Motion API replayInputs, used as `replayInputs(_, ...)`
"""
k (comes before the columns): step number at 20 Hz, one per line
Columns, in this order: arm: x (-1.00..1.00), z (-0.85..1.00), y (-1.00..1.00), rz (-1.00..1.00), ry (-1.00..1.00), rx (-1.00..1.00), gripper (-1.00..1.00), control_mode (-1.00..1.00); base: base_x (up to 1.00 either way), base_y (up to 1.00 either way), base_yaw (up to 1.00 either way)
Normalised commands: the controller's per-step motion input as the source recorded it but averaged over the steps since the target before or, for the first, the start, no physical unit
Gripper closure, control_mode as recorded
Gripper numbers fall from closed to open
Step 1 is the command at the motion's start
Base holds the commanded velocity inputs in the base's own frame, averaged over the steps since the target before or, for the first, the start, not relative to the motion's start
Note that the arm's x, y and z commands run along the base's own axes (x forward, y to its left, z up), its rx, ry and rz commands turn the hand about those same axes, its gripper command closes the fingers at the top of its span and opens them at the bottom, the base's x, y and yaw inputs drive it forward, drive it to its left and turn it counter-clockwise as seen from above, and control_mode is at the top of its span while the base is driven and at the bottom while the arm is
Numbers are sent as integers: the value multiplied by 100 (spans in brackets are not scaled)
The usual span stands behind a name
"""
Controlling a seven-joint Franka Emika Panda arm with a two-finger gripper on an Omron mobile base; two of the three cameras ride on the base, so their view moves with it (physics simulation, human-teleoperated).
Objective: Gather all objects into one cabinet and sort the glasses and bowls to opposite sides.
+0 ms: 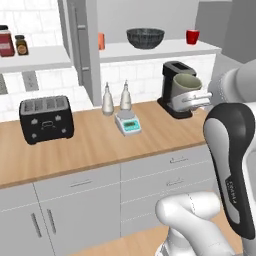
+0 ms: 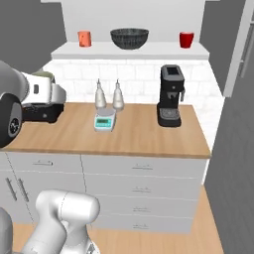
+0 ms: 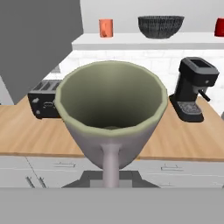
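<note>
A: Cup status? I only have your feed to go on.

B: I've got the grey cup (image 3: 111,111) clamped in the gripper (image 1: 192,100), mouth toward the hand camera, so I'm looking straight into its greenish inside. From the left base camera it sits at about three o'clock of the frame, raised above the counter (image 1: 95,145) and in front of the coffee machine (image 1: 175,87). From the right base camera the cup (image 2: 43,76) shows at nine o'clock, just over the toaster (image 2: 42,113).

A: And the others?

B: All on the white shelf floor of the open cabinet (image 2: 130,49). The mesh bowl (image 2: 129,37) is at twelve o'clock in the right base camera, the orange cup (image 2: 84,38) well apart at its nine o'clock, the red cup (image 2: 186,39) well apart at its three o'clock. Everything stands upright.

A: Anything on the counter near you?

B: Two pale bottles (image 1: 116,97) side by side, a small scale (image 1: 128,122) just in front of them, and the toaster off to nine o'clock in the left base camera. Two brown-lidded jars (image 1: 12,42) stand on the neighbouring shelf, at ten o'clock.
</note>
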Motion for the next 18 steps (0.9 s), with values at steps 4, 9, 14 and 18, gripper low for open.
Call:
replayInputs(4,0,0,0,0,0,0,100,100,60,-20,16)
replayInputs(9,0,0,0,0,0,0,100,100,42,-32,22)
replayInputs(14,0,0,0,0,0,0,100,100,29,-47,17)
replayInputs(18,0,0,0,0,0,0,100,100,31,-49,0)
